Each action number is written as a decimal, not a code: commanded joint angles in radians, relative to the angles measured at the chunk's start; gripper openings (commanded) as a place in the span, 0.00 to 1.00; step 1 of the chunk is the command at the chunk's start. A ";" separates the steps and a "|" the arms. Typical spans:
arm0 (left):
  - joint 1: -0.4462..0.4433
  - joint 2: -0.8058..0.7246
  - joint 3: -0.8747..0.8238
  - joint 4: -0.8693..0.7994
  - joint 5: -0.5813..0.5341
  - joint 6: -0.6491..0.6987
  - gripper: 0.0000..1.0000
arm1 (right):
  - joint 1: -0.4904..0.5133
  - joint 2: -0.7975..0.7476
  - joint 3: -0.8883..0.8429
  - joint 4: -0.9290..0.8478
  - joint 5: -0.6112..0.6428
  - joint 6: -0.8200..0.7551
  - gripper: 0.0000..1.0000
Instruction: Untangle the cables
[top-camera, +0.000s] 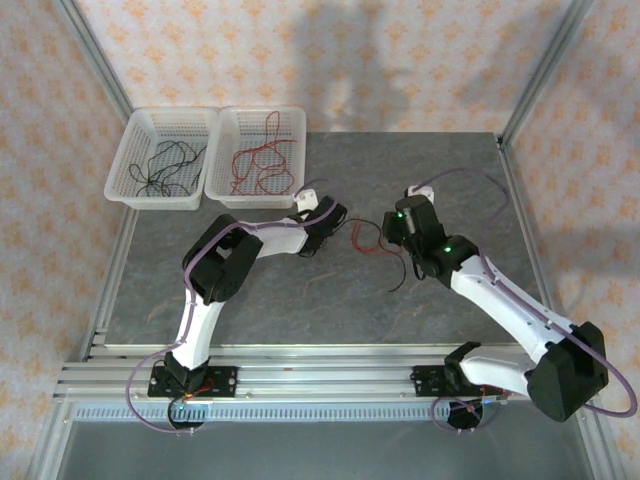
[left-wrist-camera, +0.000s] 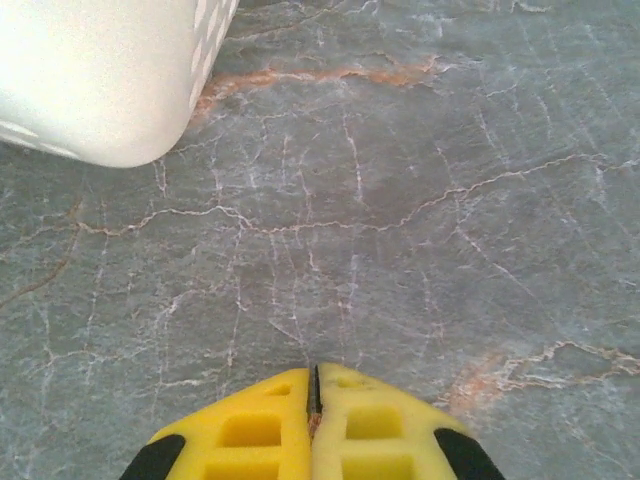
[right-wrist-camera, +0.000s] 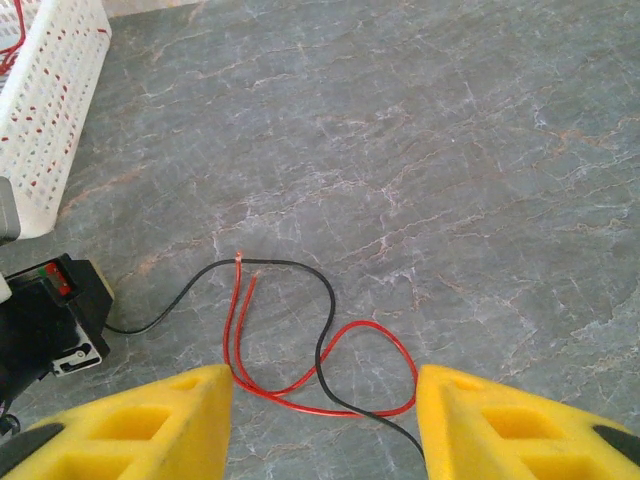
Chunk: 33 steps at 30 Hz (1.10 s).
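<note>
A thin red wire (right-wrist-camera: 385, 335) and a thin black wire (right-wrist-camera: 325, 310) lie crossed in loops on the grey table, between the two arms (top-camera: 372, 240). In the right wrist view the black wire's far end runs left into my left gripper (right-wrist-camera: 50, 310). My left gripper (left-wrist-camera: 314, 385) is shut, and a dark wire end with a copper tip (left-wrist-camera: 317, 400) shows pinched between its yellow pads. It sits just left of the tangle (top-camera: 338, 222). My right gripper (right-wrist-camera: 322, 375) hangs open over the loops, one finger on each side and touching neither wire.
Two white baskets stand at the table's back left: the left basket (top-camera: 170, 112) holds black wires (top-camera: 165, 165), the right basket (top-camera: 262, 111) holds red wires (top-camera: 262, 155). The right basket's corner (left-wrist-camera: 100, 70) lies close ahead of my left gripper. Metal frame posts edge the table.
</note>
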 joint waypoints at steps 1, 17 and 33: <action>-0.008 -0.037 0.033 0.015 -0.017 0.045 0.00 | -0.005 -0.024 -0.022 0.003 0.011 0.019 0.51; -0.077 -0.218 0.235 -0.153 -0.057 0.250 0.00 | -0.010 -0.059 -0.105 0.091 -0.108 0.058 0.51; -0.085 -0.344 0.642 -0.322 -0.181 0.468 0.00 | -0.025 -0.006 -0.256 0.348 -0.292 0.207 0.50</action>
